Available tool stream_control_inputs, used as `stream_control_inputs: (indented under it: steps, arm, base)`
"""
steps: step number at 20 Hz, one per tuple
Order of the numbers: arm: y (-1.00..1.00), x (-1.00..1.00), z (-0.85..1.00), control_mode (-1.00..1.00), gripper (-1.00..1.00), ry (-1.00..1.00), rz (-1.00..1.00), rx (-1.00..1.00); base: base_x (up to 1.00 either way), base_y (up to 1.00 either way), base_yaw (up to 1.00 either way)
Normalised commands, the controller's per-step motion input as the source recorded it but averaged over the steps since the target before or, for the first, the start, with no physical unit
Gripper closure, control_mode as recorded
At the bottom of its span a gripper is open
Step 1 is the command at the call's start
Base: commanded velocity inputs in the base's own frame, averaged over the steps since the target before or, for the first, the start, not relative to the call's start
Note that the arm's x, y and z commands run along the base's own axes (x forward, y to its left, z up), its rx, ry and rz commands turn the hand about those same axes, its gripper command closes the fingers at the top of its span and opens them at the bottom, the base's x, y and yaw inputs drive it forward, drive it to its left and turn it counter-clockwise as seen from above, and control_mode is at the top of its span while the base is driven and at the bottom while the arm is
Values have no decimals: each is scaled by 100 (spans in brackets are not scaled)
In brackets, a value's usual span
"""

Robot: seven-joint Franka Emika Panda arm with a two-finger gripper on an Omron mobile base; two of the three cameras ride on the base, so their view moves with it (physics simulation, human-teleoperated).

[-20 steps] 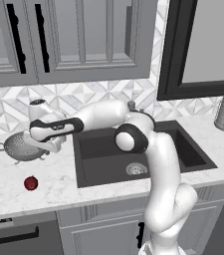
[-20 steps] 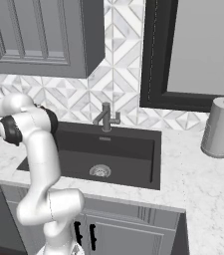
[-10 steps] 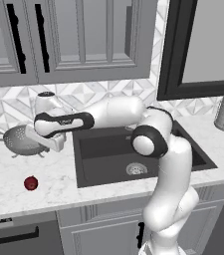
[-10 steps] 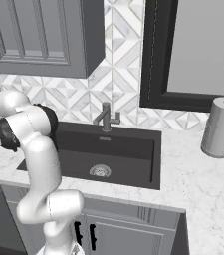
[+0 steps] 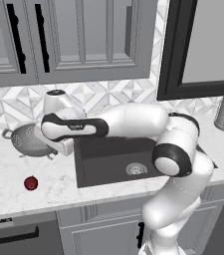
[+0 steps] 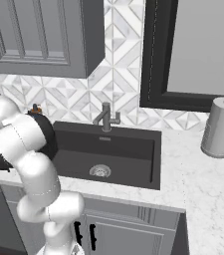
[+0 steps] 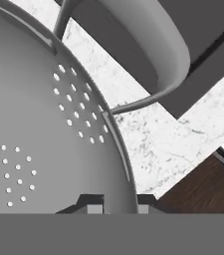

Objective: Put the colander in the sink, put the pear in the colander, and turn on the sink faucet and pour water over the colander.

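Observation:
The silvery colander (image 5: 28, 139) hangs slightly tilted above the white marble counter, left of the dark sink (image 5: 114, 164). My gripper (image 5: 53, 145) is shut on its right rim. In the hand view the holed colander wall (image 7: 39, 124) runs down between my two fingertips (image 7: 90, 202), and its loop handle (image 7: 169, 74) arches above the counter. The small dark red pear (image 5: 31, 183) lies on the counter in front of the colander, apart from it. The grey sink faucet (image 6: 106, 117) rises behind the sink basin (image 6: 133, 155), whose round drain (image 6: 100, 171) shows.
A paper towel roll (image 6: 221, 127) stands on the counter right of the sink. A small soap pump (image 6: 35, 108) peeks out behind my arm. Grey wall cabinets (image 5: 78, 40) hang above the counter. A dark-framed window (image 6: 198, 50) is behind the sink.
The jaws have closed fully onto the colander's rim. The colander has shifted a little to the right, and my arm's elbow has swung right over the sink.

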Motion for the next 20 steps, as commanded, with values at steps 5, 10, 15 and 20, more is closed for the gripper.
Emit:
stream_control_inputs:
  steps: [5, 10, 15, 20]
  arm:
    - [-50, -59, 35, -100, 100, 0, 0, 3]
    - [-58, -56, 24, -100, 100, 0, 0, 3]
    - [-70, -45, 9, -100, 100, 3, 0, 2]
    - [-74, -20, 8, -100, 100, 0, 0, 0]
  base:
    - [0, 0, 0]
    - [0, 0, 0]
    - [0, 0, 0]
    - [0, 0, 0]
